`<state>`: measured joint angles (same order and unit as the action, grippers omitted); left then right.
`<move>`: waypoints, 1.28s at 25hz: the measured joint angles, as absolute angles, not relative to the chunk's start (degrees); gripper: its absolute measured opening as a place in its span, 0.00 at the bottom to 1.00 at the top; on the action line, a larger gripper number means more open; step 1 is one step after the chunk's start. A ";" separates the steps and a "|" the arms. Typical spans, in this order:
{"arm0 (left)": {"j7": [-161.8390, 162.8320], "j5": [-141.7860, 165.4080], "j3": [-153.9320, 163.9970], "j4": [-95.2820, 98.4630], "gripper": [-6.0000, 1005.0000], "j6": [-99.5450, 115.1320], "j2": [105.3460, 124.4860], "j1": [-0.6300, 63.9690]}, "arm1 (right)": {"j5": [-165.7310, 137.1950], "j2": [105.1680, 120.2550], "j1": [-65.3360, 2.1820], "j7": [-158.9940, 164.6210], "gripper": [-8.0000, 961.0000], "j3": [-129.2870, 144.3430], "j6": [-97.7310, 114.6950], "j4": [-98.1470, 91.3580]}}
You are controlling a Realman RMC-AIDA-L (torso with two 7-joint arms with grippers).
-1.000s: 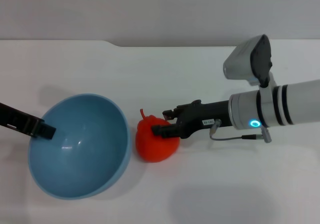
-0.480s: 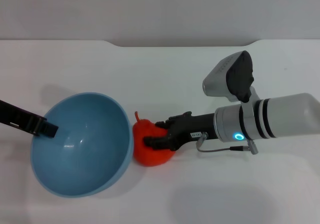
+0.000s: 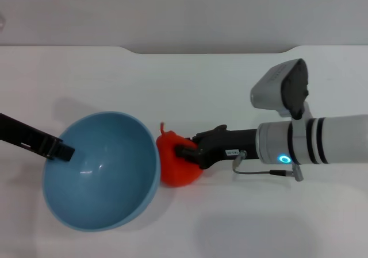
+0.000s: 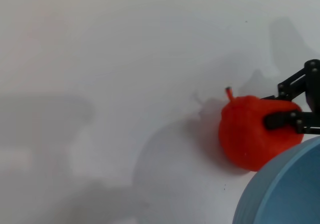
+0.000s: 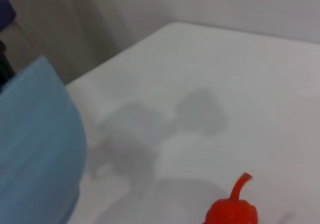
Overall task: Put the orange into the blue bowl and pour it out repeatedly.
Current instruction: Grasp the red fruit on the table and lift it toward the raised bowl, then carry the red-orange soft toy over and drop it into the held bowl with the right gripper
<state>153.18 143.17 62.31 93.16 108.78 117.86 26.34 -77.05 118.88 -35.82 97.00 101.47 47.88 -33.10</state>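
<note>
The orange [image 3: 172,169], bright red-orange with a short stem, sits just right of the blue bowl [image 3: 100,180], touching or nearly touching its rim. My right gripper [image 3: 185,151] reaches in from the right and is closing on the orange. The left wrist view shows its black fingers [image 4: 286,119] over the orange [image 4: 247,134], with the bowl [image 4: 287,194] in front. The bowl is tilted, its opening facing up and left. My left gripper [image 3: 60,150] is shut on its left rim. In the right wrist view the orange's top [image 5: 231,213] shows beside the bowl's wall [image 5: 35,149].
A white table [image 3: 190,85] runs to a back edge near a grey wall. The right arm's thick white forearm [image 3: 322,140] and its wrist camera housing [image 3: 282,88] lie across the right side of the table.
The bowl has shifted right with the left gripper, closing the gap to the orange. The right arm dipped toward the bowl with the orange, then drew slightly back.
</note>
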 joint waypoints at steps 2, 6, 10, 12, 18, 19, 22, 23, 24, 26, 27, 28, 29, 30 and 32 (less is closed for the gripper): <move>153.27 143.17 62.81 92.63 0.01 108.30 117.86 26.59 | -77.30 118.71 -34.37 96.99 0.27 99.92 49.30 -34.48; 153.33 143.16 64.01 91.27 0.01 107.13 117.86 27.27 | -77.48 118.38 -32.31 95.44 0.17 93.99 55.94 -35.34; 153.56 143.11 65.67 89.82 0.01 105.22 117.90 27.71 | -77.81 118.04 -28.86 91.80 0.12 86.87 63.19 -37.65; 153.70 143.02 66.88 88.43 0.01 103.83 117.98 27.99 | -78.53 117.71 -26.39 91.64 0.10 83.82 65.75 -40.81; 153.98 141.79 71.48 81.85 0.00 100.55 118.16 30.61 | -85.44 118.00 -19.82 91.67 0.06 70.33 79.66 -54.88; 154.11 141.38 72.23 80.84 0.01 100.01 118.17 31.19 | -86.79 118.07 -19.44 91.90 0.05 68.07 82.87 -57.05; 155.14 140.38 75.64 77.24 0.01 97.10 118.27 33.49 | -89.00 118.10 -19.06 92.79 0.05 64.17 90.19 -61.88; 155.74 140.21 76.95 76.32 0.01 95.87 118.30 34.26 | -89.84 118.11 -19.04 93.33 0.05 63.58 91.86 -63.26; 156.60 140.00 78.58 75.39 0.01 94.41 118.36 35.14 | -90.73 118.12 -19.02 93.78 0.05 63.09 93.23 -64.75; 158.30 139.98 81.31 73.63 0.01 92.24 118.32 36.87 | -93.00 118.25 -19.01 94.32 0.04 62.93 95.01 -67.41; 158.97 140.07 82.64 72.61 0.01 91.58 118.33 37.74 | -93.99 118.32 -19.03 94.39 0.04 62.99 95.71 -68.57; 159.61 140.23 83.70 71.45 0.01 90.86 118.32 38.81 | -94.85 118.34 -19.16 94.49 0.04 63.14 96.38 -69.45; 160.21 140.40 84.74 70.36 0.01 90.20 118.35 39.80 | -95.82 118.36 -19.40 94.89 0.04 63.29 97.03 -70.30; 160.67 140.39 85.48 69.71 0.01 89.63 118.41 40.56 | -96.91 118.37 -19.90 95.67 0.04 63.48 97.69 -71.04; 161.54 140.30 87.05 68.86 0.01 88.47 118.53 41.73 | -99.20 118.38 -20.83 97.50 0.04 63.87 98.27 -71.63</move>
